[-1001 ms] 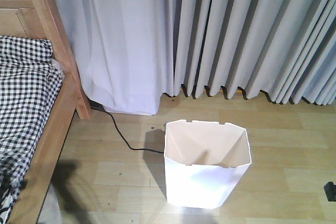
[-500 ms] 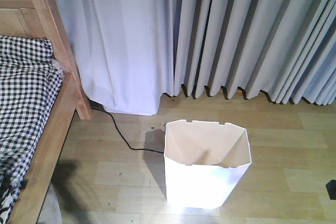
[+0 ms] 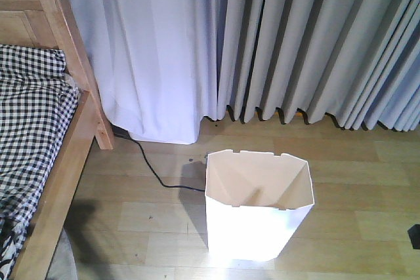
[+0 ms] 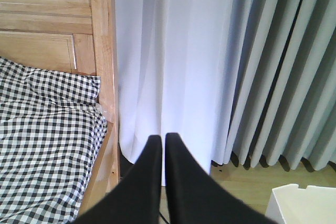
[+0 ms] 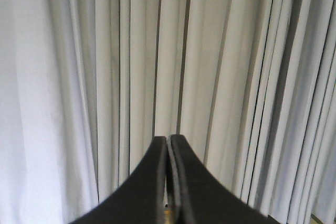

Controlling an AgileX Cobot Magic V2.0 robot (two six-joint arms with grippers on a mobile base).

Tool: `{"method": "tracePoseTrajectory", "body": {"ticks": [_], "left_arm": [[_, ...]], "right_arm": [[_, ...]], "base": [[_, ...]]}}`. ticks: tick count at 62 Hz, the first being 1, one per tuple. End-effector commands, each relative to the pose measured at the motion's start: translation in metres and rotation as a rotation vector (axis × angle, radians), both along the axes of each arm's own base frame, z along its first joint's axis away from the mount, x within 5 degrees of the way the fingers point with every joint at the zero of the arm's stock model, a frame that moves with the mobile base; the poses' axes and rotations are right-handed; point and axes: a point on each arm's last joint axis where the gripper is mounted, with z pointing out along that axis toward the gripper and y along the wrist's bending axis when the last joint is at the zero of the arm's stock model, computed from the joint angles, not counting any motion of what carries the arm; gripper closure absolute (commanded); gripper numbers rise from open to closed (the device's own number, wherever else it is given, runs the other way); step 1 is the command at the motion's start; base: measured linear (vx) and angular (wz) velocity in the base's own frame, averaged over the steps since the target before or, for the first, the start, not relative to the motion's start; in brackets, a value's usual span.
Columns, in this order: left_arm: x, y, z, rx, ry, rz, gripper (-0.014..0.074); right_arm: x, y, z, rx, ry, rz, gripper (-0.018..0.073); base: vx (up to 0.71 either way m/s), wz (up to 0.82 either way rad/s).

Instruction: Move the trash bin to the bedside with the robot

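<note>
Bin (image 3: 259,208) looks light, thin stiff plastic, empty, prob slick-sided & tippy, so pinch rim wall; left gripper (image 4: 163,139) & right gripper (image 5: 168,140) both closed, holding nothing.

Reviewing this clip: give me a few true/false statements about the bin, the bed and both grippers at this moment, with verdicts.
1. The trash bin stands upright on the wooden floor. True.
2. The bin touches the bed frame. False: bare floor lies between them.
3. The left gripper holds the bin. False: its fingers are together, empty, aimed at the curtain.
4. The right gripper is shut on nothing. True.
5. Trash fills the bin. False: its cream inside looks empty.
</note>
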Motion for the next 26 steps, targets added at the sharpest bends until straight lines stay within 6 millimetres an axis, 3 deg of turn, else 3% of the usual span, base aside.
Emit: {"method": "tracePoseTrajectory", "body": {"ticks": [1, 26], "left_arm": [[0.0004, 0.0002, 0.003, -0.01, -0.072, 0.004, 0.0602], [0.0004, 0.0002, 0.003, -0.01, -0.072, 0.004, 0.0602]], "right_arm": [[-0.0007, 0.0005, 0.0053, -0.02, -0.08, 0.005, 0.0568], [-0.0007, 0.0005, 0.0053, -0.02, -0.08, 0.005, 0.0568]], "base": [[0.0, 0.0], [0.0, 0.0]]}}
